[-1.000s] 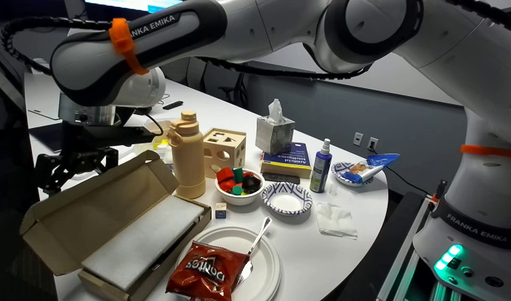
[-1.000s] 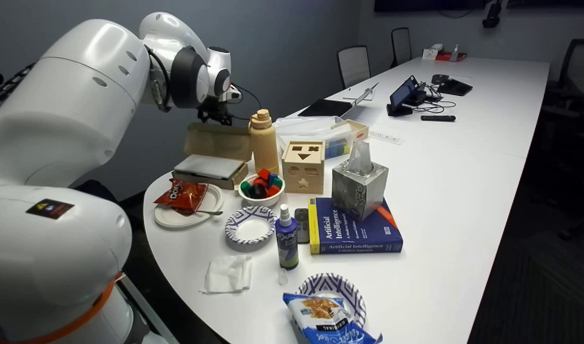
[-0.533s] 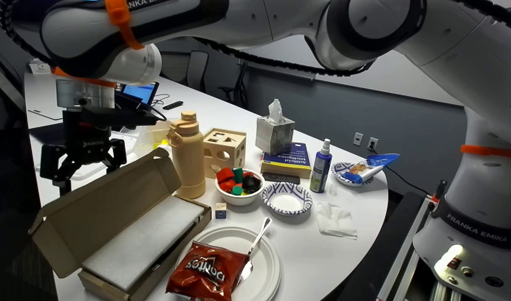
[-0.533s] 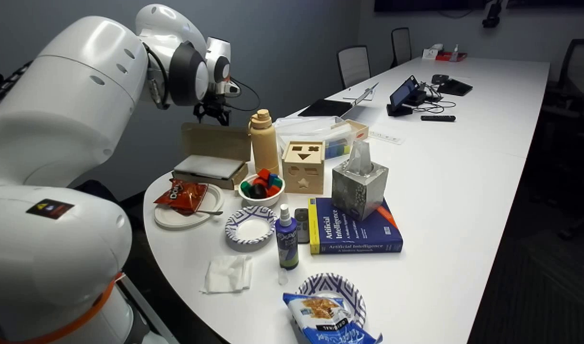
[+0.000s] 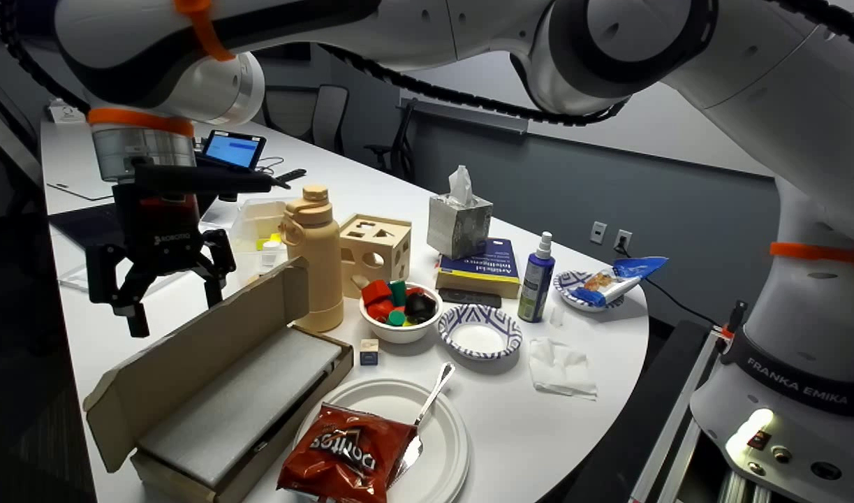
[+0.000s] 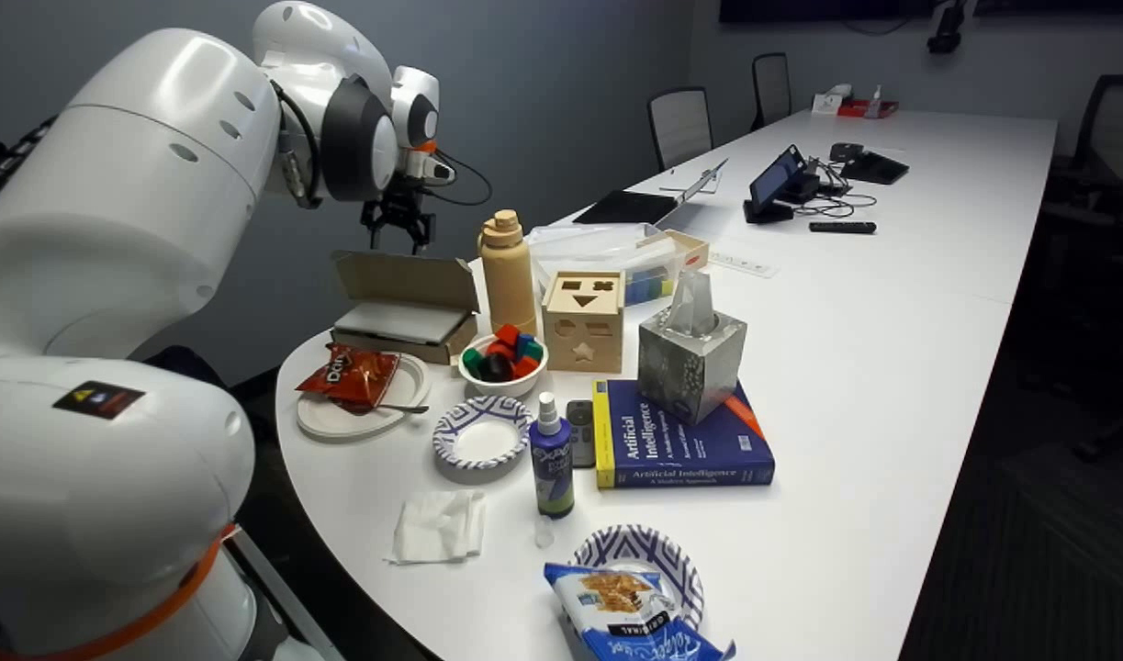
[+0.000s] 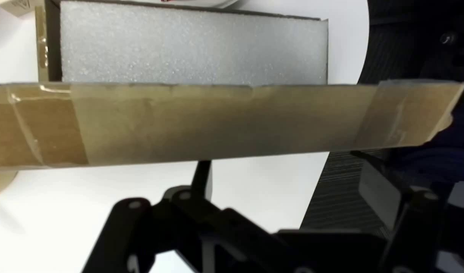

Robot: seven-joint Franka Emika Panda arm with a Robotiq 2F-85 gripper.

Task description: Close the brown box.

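The brown cardboard box (image 5: 172,482) stands open on the table at the lower left in an exterior view, with a pale foam slab (image 5: 248,402) inside. Its lid (image 5: 210,342) is raised, close to upright. The lid also shows in an exterior view (image 6: 409,280) and crosses the wrist view (image 7: 224,121). My gripper (image 5: 177,311) is open and empty, pointing down on the outer side of the lid, close to its top edge. In the wrist view, the fingertips (image 7: 281,158) reach the lid's lower edge; whether they touch it is unclear.
A tan bottle (image 5: 315,272) stands just beside the lid's far end. A wooden shape cube (image 5: 378,255) and a bowl of blocks (image 5: 401,332) are beyond it. A plate (image 5: 444,447) with a red chip bag (image 5: 346,454) is right by the box.
My gripper has risen from behind the lid, turned to point more straight down and shifted toward the box. The lid has swung from leaning back to nearly upright.
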